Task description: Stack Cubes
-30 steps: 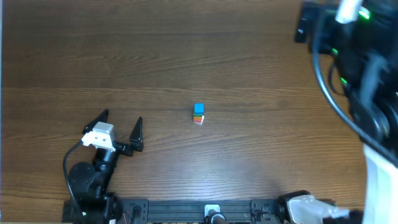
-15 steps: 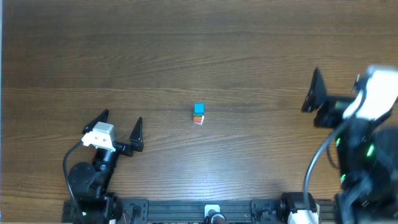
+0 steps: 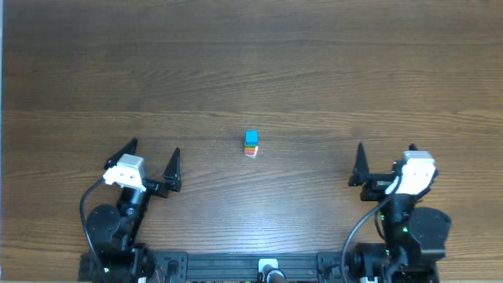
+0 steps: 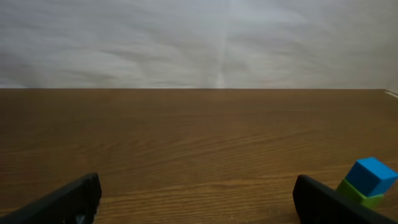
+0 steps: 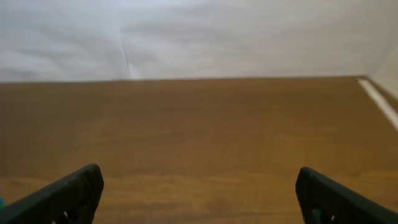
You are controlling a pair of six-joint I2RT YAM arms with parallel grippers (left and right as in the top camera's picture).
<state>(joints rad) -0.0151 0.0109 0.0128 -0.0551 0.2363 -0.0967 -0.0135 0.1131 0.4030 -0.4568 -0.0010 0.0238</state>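
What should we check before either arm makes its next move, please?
1. Stack standing upright: ok, as far as the top view shows.
2. Blue cube seated on the green cube: ok, it sits on top in the left wrist view.
3. Left gripper open and empty: ok.
4. Right gripper open and empty: ok.
5. Both grippers apart from the stack: ok, one on each side with bare table between.
6. Number of cubes in the stack: cannot tell, the lower layers are too small to separate.
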